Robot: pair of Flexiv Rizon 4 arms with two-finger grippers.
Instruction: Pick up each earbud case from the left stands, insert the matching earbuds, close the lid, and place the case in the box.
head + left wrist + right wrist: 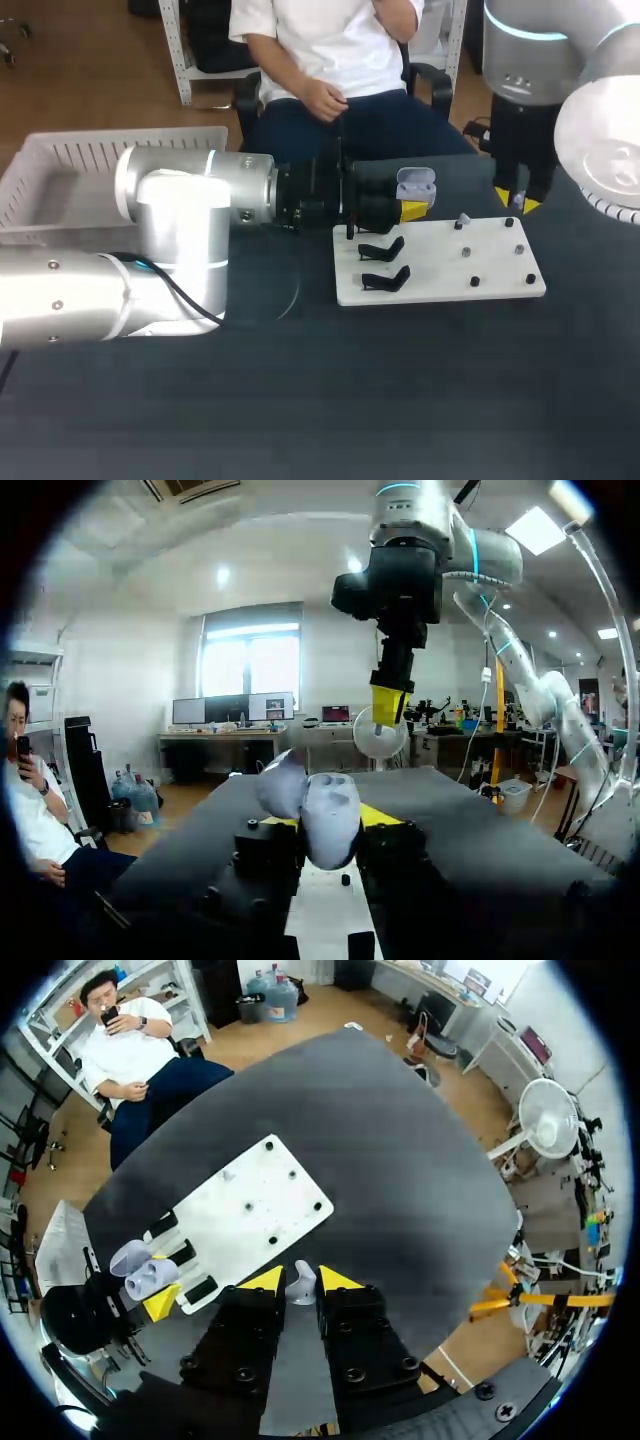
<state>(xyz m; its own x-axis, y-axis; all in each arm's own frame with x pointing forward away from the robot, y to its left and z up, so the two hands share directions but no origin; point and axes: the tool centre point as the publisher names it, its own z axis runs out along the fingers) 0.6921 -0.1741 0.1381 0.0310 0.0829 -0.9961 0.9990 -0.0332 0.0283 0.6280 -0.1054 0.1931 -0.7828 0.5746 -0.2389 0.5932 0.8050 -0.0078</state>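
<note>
My left gripper (412,208) is shut on a pale lavender earbud case (415,185), held just past the far left corner of the white board (440,285). The case's lid stands open. In the left wrist view the case (328,820) sits between the yellow tips of that gripper (325,828). Above the board's far right corner, my right gripper (517,203) is shut on a small grey earbud (301,1283). It hangs to the right of the case in the right gripper (388,706). From the right wrist view the open case (148,1278) lies at the board's lower left end.
Three empty black stands (381,249) (386,279) sit on the board's left part. Small pegs, one with a grey earbud (463,221), dot its right part. A white slatted basket (110,165) stands at the table's far left.
</note>
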